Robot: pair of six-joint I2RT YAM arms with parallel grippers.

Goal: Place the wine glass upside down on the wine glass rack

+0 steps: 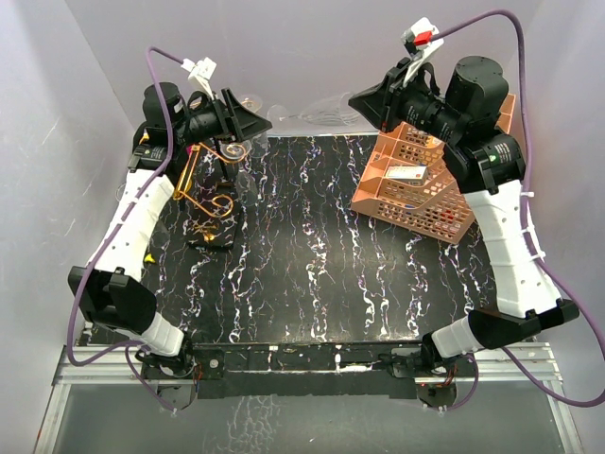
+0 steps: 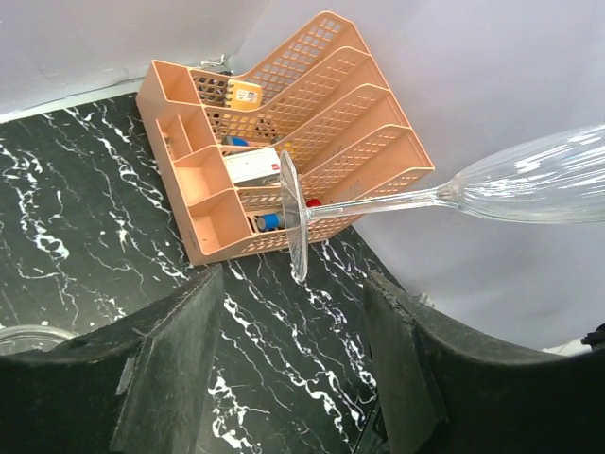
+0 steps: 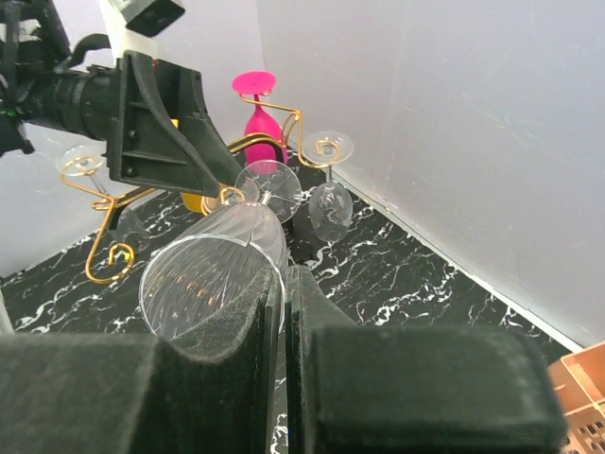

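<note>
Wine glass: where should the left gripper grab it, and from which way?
Probably the thin stem. The wine glass lies sideways with its bowl rim pinched in the right gripper, so the stem is bare. Come from the foot end, where the left gripper sits open, and close across the stem, not along it.

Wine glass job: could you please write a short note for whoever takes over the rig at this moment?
Right gripper: shut on the bowl rim of the glass, holding it on its side in the air, foot pointing toward the rack.
Left gripper: open and empty, with the foot just ahead of its fingers.
Rack: far left in the top view; other glasses hang on it upside down.
Done: glass lifted and close to the rack.
Left: turn it upside down, slide the foot onto a free arm, release.
</note>
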